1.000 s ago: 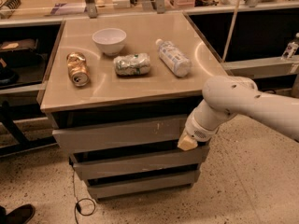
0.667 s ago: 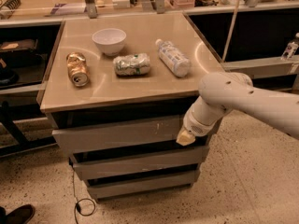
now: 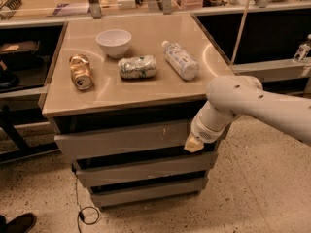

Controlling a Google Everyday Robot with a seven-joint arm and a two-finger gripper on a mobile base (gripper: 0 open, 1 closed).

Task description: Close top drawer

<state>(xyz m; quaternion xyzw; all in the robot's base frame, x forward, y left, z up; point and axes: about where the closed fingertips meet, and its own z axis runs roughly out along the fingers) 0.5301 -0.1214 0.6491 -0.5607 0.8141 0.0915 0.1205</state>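
Observation:
The top drawer (image 3: 121, 139) is the uppermost of three grey wood-look fronts under the beige counter. Its flat handleless panel has small pale scuffs and stands out a little further than the two fronts below, with a dark gap above it. My gripper (image 3: 193, 143) hangs from the white arm on the right. Its pale tip is at the right end of the top drawer's front panel, touching it or nearly so.
On the counter (image 3: 146, 89) lie a white bowl (image 3: 114, 41), a gold can (image 3: 80, 72) on its side, a crushed green-white can (image 3: 138, 66) and a clear plastic bottle (image 3: 180, 59). A black cable (image 3: 80, 208) trails on the speckled floor. Dark shelving stands left and right.
My arm and gripper have shifted slightly left along the right end of the top drawer's front. The drawer front looks unchanged.

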